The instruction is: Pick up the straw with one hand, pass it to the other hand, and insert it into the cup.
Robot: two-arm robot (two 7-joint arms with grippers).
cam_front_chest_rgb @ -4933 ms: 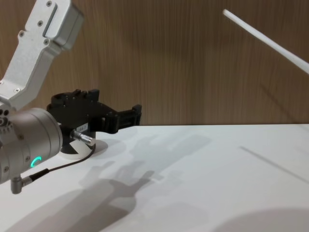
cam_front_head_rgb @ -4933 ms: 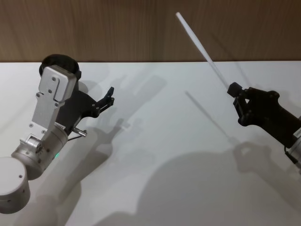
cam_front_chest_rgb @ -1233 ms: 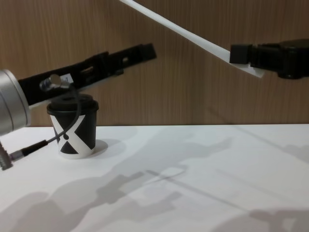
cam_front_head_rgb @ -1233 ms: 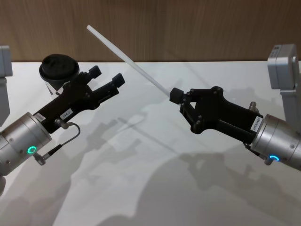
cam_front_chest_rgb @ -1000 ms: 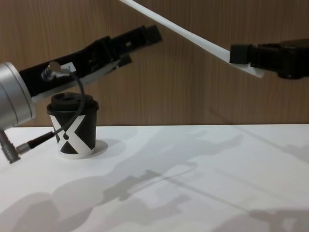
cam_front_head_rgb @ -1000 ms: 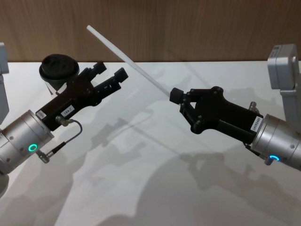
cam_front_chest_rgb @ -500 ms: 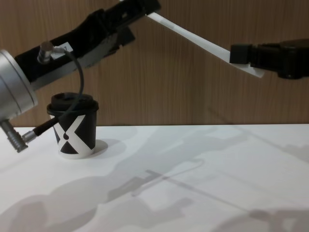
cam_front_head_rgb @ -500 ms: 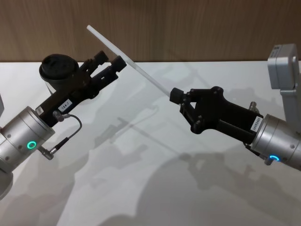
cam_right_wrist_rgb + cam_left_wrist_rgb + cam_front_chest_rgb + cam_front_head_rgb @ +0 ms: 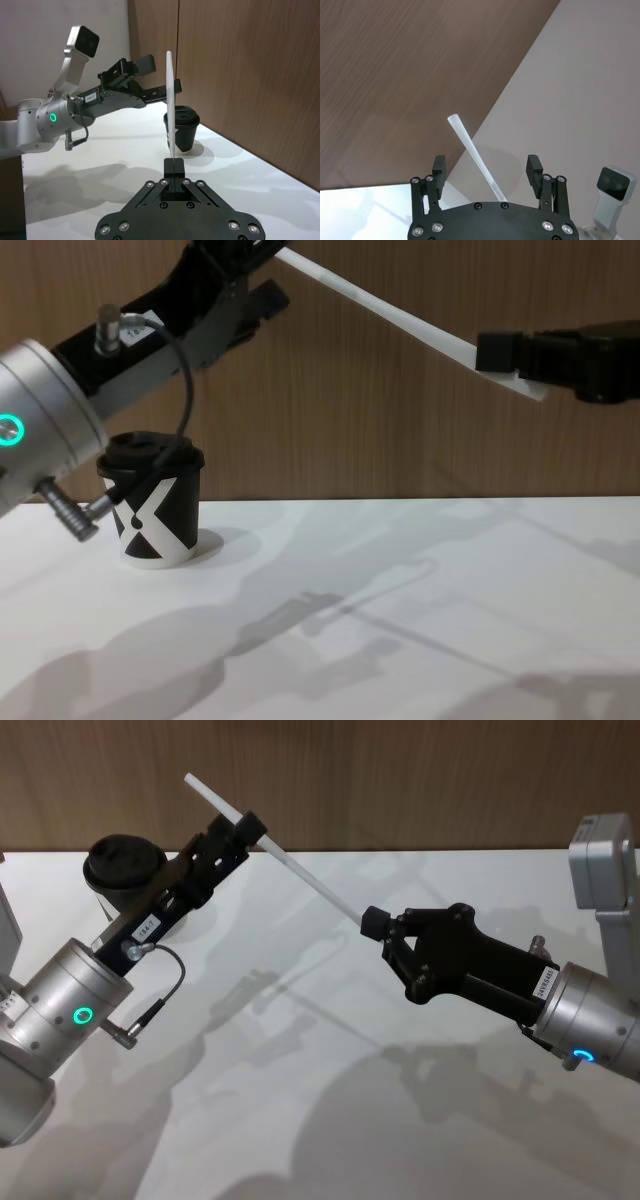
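Note:
The long white straw (image 9: pixel 300 870) slants up through the air, its lower end clamped in my right gripper (image 9: pixel 374 926), which is shut on it. My left gripper (image 9: pixel 241 826) is raised to the straw's upper part. The left wrist view shows its fingers (image 9: pixel 439 171) wide apart, the straw (image 9: pixel 475 157) running between them untouched. The black cup (image 9: pixel 125 866) with the white X (image 9: pixel 150 518) and black lid stands on the table at the far left, below and behind the left arm. In the right wrist view the straw (image 9: pixel 170 100) rises from my right gripper (image 9: pixel 173 165) toward the left gripper (image 9: pixel 157 76).
The white table (image 9: pixel 330 1100) stretches before a wooden wall (image 9: pixel 400 430). A thin black cable (image 9: pixel 160 995) loops from the left wrist beside its green ring. Both arms hang well above the tabletop.
My left gripper has swung up and forward from beside the cup, and its open fingers now straddle the straw's upper part. The right gripper has carried the straw to the left, and the cup has stayed still.

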